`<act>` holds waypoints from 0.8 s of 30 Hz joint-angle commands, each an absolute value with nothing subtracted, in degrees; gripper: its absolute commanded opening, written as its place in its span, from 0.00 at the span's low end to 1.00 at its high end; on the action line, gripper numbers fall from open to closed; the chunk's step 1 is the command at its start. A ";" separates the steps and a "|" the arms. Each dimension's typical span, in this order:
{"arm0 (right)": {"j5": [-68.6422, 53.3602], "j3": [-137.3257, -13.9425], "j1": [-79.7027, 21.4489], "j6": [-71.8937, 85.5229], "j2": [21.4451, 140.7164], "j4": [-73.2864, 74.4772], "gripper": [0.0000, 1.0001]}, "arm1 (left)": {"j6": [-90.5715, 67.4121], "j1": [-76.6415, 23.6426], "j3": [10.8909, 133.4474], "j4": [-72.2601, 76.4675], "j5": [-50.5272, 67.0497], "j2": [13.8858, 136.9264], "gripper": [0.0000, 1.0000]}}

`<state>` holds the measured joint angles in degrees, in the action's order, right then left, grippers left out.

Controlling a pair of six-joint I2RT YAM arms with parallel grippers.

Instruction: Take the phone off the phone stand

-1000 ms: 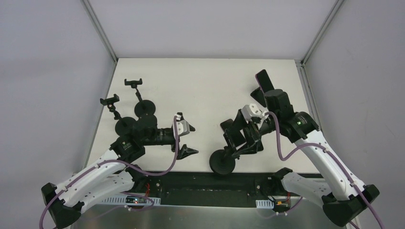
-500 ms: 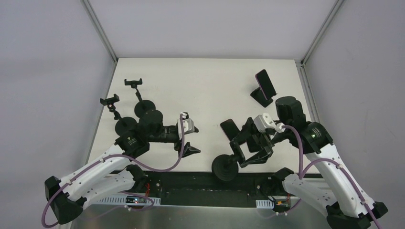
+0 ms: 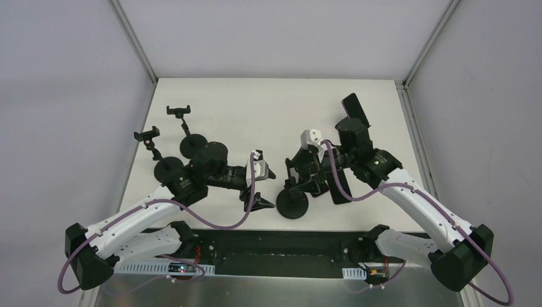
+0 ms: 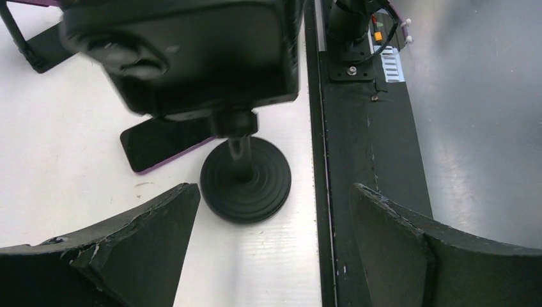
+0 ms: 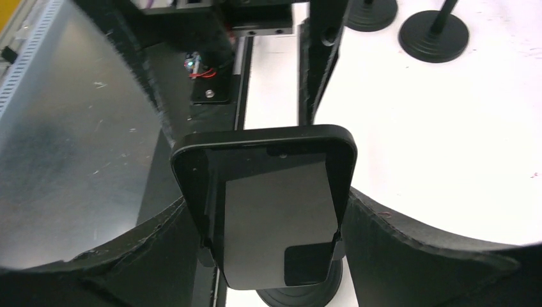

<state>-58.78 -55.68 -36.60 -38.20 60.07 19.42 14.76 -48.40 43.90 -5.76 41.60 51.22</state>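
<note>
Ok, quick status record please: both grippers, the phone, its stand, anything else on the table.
phone stand: base on the table, near the front edge
phone: in the stand's clamp, not yet out
right gripper: closed on the phone's side edges
left gripper: open, empty, facing the stand's base
second phone: flat on the table beside that base
third phone: on its own stand, far right
empty stands: two, far left

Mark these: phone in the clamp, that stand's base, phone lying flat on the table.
clamped phone [image 5: 275,211], right wrist view, middle of its face.
stand base [image 4: 255,188], left wrist view, top of the round disc.
flat phone [image 4: 163,144], left wrist view, middle of its dark face.
</note>
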 commanded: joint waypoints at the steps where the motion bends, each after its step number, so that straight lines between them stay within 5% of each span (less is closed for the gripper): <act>1: -57.52 -59.41 -37.64 -32.71 61.77 3.75 0.00 | 16.81 -48.78 45.97 -1.79 42.30 52.46 0.90; 9: -49.49 -58.88 -39.57 -28.00 64.58 -3.45 0.00 | 15.14 -48.86 46.69 2.12 41.20 56.31 0.84; 24: -49.57 -56.91 -41.46 -24.28 63.96 -7.31 0.00 | 13.37 -48.87 43.78 8.97 30.16 56.93 0.98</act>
<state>-46.28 -55.61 -40.14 -26.92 66.02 2.33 14.31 -48.36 44.10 2.24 32.45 57.06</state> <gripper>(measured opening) 0.735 0.947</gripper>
